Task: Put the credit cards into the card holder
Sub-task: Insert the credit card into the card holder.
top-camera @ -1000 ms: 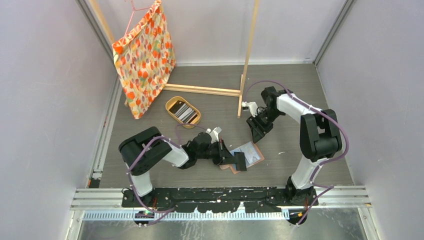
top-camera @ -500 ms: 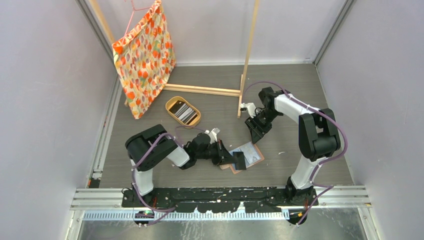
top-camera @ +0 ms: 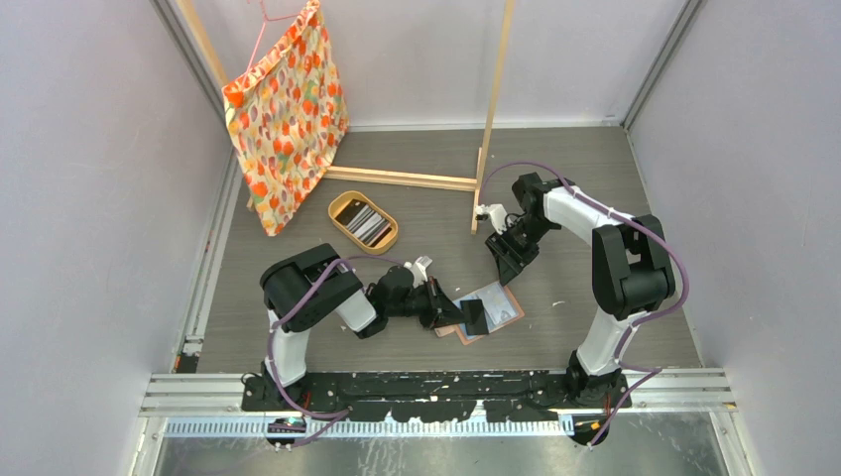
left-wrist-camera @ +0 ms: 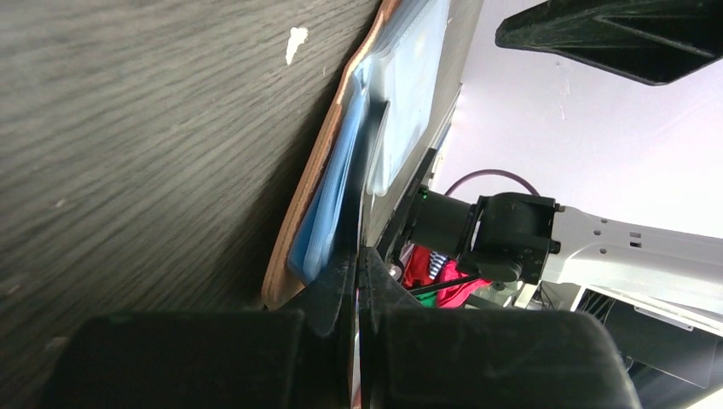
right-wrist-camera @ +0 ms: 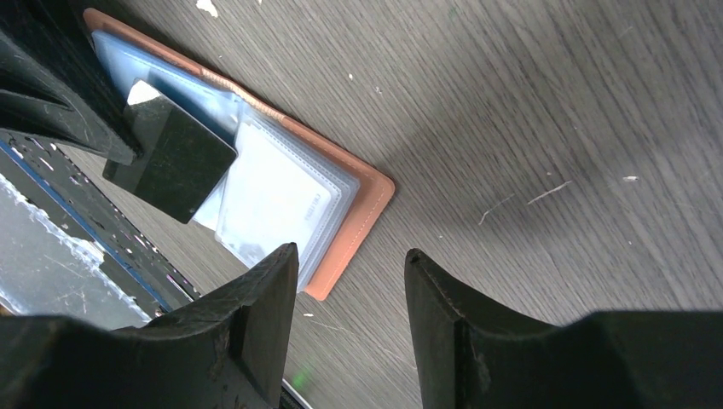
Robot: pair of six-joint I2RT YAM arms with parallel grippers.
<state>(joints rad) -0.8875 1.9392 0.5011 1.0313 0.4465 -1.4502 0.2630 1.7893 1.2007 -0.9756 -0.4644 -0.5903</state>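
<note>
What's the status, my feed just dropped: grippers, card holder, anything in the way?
Left gripper shut, tip on the open card holder. Right gripper open, empty, just beyond it. Credit cards in oval tray. Wooden rack post close beside that gripper.

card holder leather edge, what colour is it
Salmon-brown, on the card holder; it shows best in the right wrist view.

A robotics lab cell: plain pale lilac wall panels and aluminium corner posts box in a grey wood-grain table. Two black-and-white robot arms are bolted to a metal base rail at its near edge.
</note>
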